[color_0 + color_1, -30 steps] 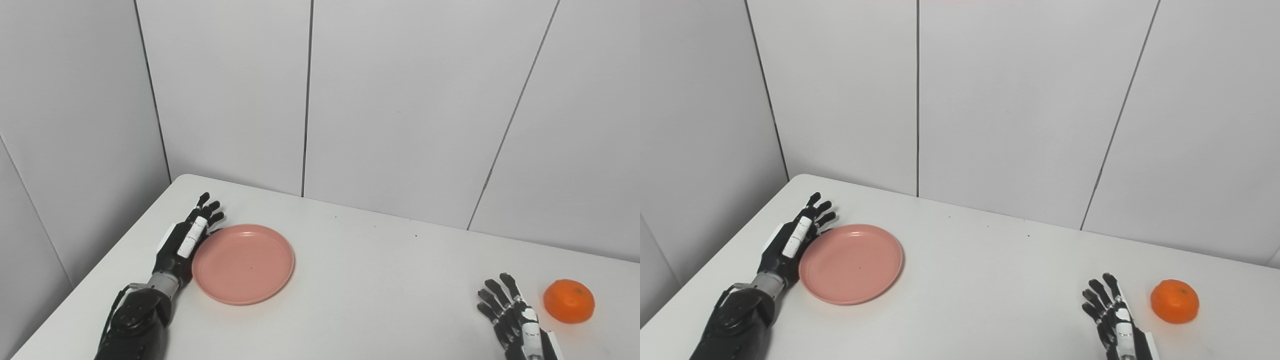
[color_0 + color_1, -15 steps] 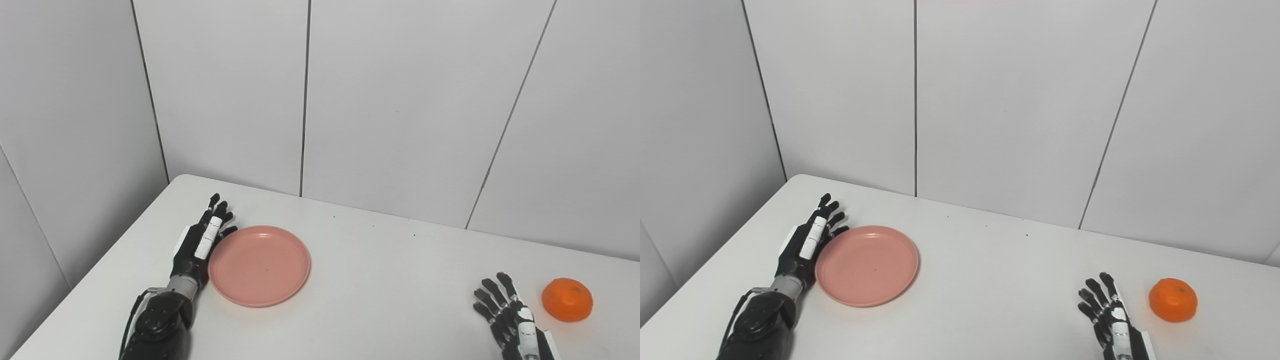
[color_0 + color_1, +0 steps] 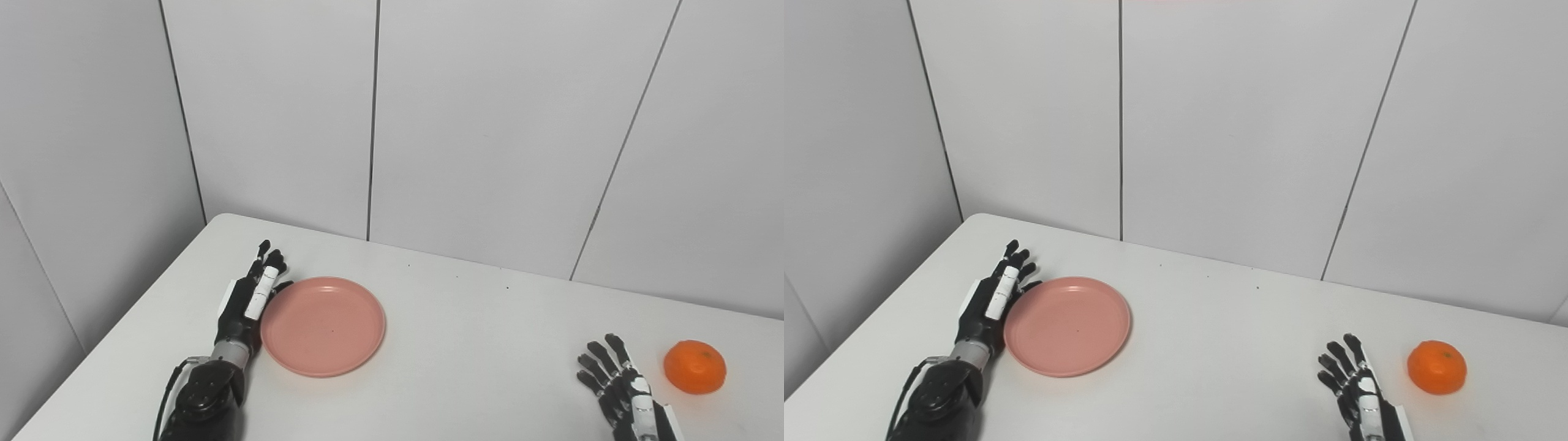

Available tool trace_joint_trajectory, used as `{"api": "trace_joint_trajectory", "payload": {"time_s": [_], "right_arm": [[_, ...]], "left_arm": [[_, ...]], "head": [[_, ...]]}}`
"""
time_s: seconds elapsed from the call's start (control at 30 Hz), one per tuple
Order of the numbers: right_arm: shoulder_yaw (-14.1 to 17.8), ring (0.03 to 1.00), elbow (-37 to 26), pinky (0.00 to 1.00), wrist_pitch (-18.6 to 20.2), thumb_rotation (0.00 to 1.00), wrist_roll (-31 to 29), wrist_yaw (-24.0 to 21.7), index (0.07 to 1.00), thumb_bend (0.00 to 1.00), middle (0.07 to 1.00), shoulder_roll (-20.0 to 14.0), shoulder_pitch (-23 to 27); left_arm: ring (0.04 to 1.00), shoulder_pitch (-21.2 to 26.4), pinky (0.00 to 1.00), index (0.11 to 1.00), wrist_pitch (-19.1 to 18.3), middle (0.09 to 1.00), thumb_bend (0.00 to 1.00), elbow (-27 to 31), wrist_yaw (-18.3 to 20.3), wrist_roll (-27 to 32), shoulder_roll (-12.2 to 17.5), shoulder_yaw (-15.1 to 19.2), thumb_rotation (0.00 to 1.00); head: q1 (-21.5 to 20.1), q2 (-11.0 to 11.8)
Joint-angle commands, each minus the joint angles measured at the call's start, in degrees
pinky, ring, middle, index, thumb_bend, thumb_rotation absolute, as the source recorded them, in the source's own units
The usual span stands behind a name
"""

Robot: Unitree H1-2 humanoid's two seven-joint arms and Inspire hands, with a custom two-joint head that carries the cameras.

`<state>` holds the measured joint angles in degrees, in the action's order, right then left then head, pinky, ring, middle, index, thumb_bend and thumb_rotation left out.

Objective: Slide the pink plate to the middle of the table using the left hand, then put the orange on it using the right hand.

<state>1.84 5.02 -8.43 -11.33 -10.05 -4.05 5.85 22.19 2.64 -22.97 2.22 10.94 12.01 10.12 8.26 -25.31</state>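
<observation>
The pink plate [image 3: 323, 326] lies flat on the white table [image 3: 465, 343], in the left half of it, nearer to the left edge than to the middle. It is the right way up and nothing lies on it.

The left hand [image 3: 248, 300] lies on the table at the left side of the plate. Its fingers [image 3: 267, 272] are stretched out straight and point toward the back edge of the table. The inner side of the hand is against the left rim of the plate and seems to touch it. The hand is not closed around the rim; it grips nothing, and the fingers are extended and close together.

The orange [image 3: 1437, 367] sits on the table near the right edge, toward the front. It is well apart from the plate, with a wide bare stretch of table between them.

The right hand [image 3: 1363, 395] is near the front edge of the table, just left of the orange and not touching it. Its fingers [image 3: 1338, 358] are spread apart and point up and away from the robot. It holds nothing. Only the upper part of this hand shows above the bottom border of both views.

Behind the table stands a wall of pale grey panels [image 3: 478, 122] with thin dark seams.
</observation>
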Motion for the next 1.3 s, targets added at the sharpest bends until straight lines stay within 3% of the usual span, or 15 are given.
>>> {"api": "trace_joint_trajectory", "payload": {"time_s": [0.0,0.47,1.07,1.27], "right_arm": [[-0.89,0.872,2.69,0.87,1.95,1.00,-0.43,0.15,0.949,0.81,0.901,1.80,-4.29],[-0.96,0.869,2.63,0.86,1.83,1.00,-0.27,0.12,0.949,0.81,0.899,1.96,-4.21],[-1.28,0.866,2.39,0.86,1.76,1.00,0.03,0.25,0.950,0.82,0.897,2.12,-4.30],[-1.47,0.862,2.21,0.85,1.75,1.00,0.75,0.66,0.950,0.82,0.897,2.42,-4.30]], "left_arm": [[0.930,0.05,0.81,1.000,-1.31,0.958,1.00,1.03,1.22,-0.19,-1.58,-1.69,0.83],[0.923,-0.47,0.76,1.000,-1.74,0.958,1.00,2.79,1.64,-0.24,-3.24,-3.87,0.83],[0.961,0.16,0.88,1.000,-2.74,0.985,1.00,3.14,3.16,1.08,-6.37,-4.22,0.85],[0.956,0.13,0.85,1.000,-3.06,0.983,1.00,3.34,3.37,0.56,-7.03,-4.38,0.84]], "head": [[0.01,-0.01],[-0.23,-0.18],[-0.46,-0.35],[-0.88,-0.36]]}}
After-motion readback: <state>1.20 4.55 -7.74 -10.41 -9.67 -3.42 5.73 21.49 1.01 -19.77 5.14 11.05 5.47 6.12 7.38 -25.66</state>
